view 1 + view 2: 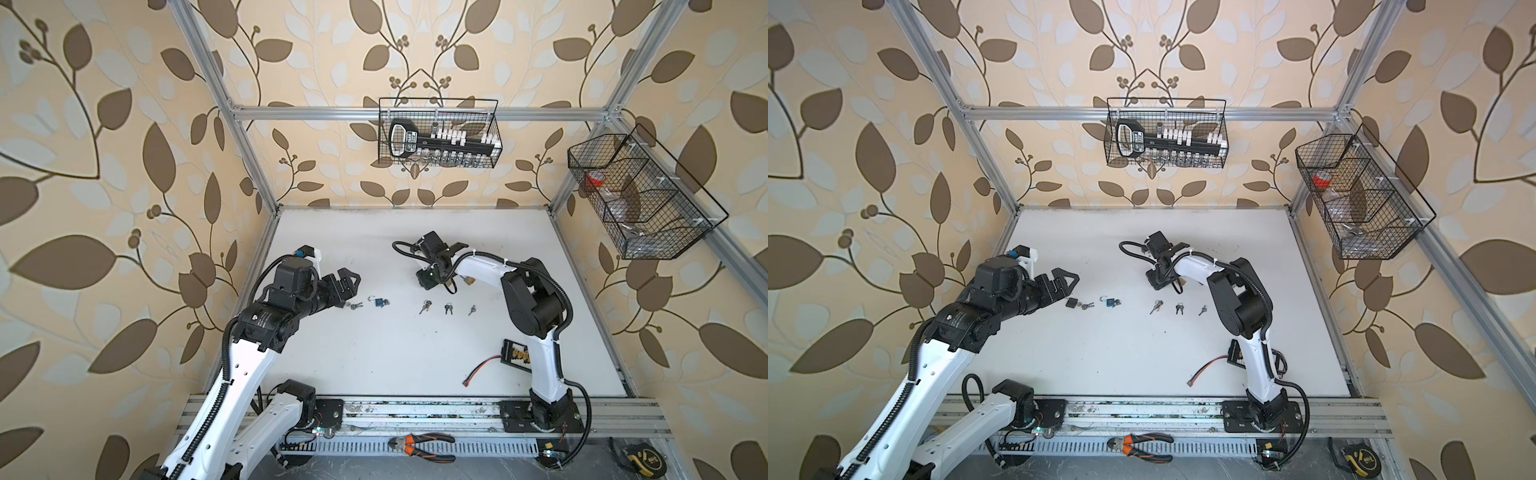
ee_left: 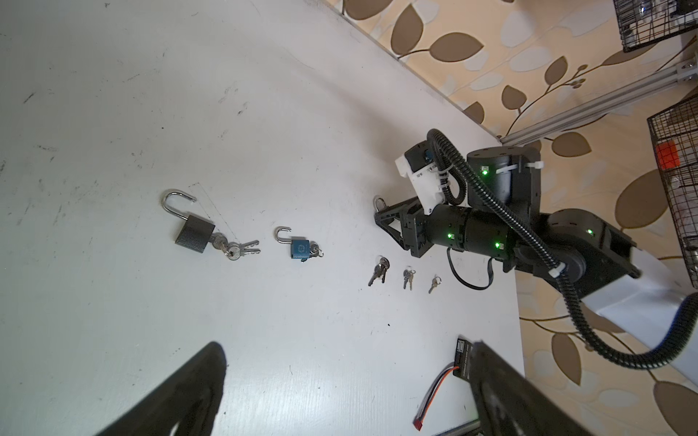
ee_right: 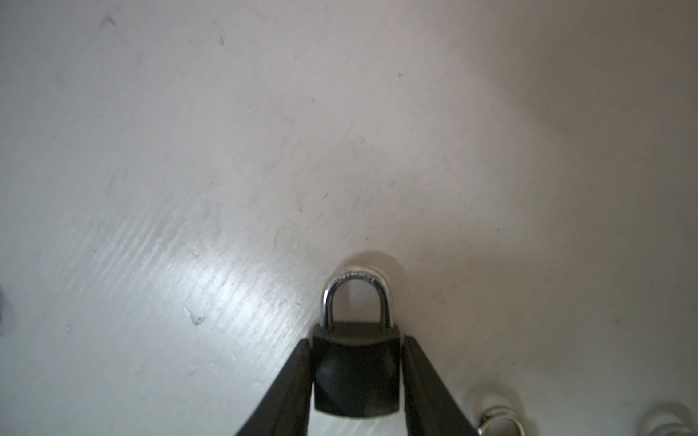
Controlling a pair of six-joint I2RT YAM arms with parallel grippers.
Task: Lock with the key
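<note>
The black jaws of the right gripper flank the small dark steel-shackled padlock on the white tabletop near loose silver key bunches, touching or barely clear, I cannot tell, so a slack pinch could let it skid or twist.

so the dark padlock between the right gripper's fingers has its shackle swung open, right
Not open: the shackle is closed, with both legs seated in the body, as the right wrist view shows. The dark padlock does sit between the right gripper's fingers.
</note>
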